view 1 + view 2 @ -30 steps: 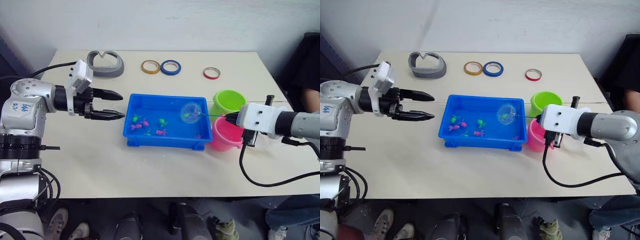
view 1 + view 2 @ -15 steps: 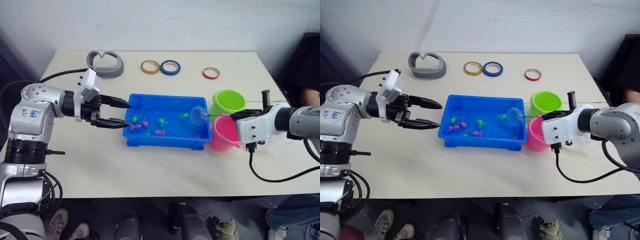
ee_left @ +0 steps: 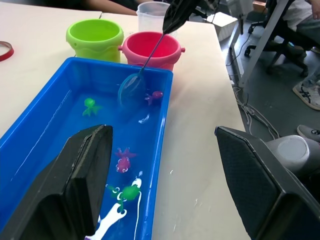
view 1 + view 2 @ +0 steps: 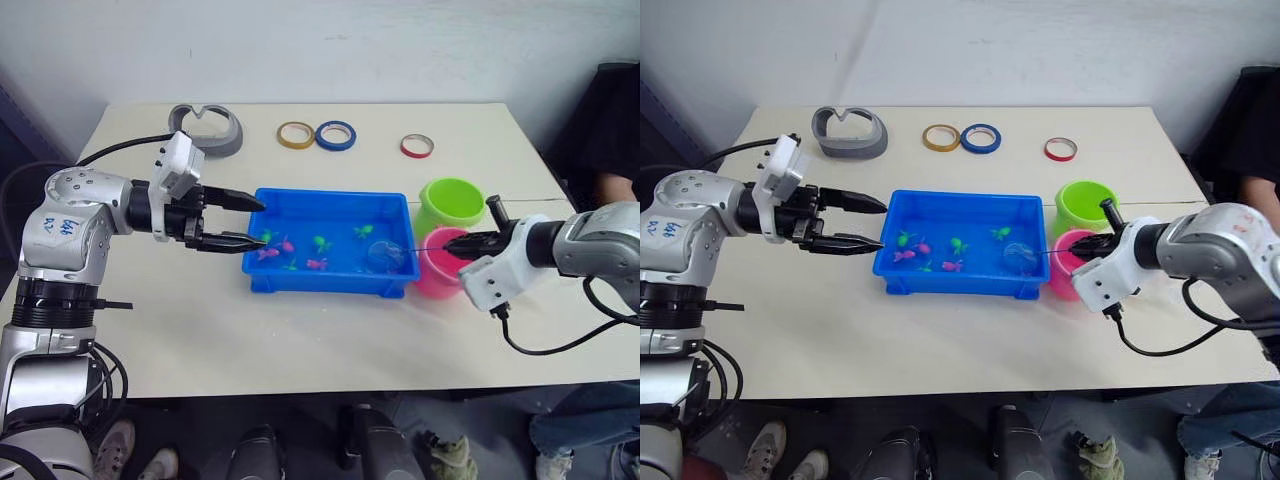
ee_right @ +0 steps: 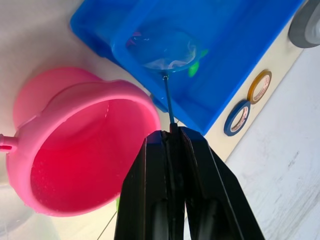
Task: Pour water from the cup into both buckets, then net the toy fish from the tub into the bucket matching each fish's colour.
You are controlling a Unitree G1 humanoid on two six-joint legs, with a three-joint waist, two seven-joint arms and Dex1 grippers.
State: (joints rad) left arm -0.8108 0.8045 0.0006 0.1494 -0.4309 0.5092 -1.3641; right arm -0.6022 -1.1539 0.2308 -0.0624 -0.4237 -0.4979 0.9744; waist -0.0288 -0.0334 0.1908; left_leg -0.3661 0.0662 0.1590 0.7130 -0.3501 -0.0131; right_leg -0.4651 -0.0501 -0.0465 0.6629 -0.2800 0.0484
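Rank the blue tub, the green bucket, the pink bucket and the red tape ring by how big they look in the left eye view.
1. Blue tub, by far the largest.
2. Green bucket and pink bucket: about alike; the right hand covers part of the pink one, so unranked.
3. Red tape ring, smallest.

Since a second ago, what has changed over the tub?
The right hand lowered the net from above the tub into its near-right corner. The left hand advanced to the tub's left end, open. Both buckets unmoved.
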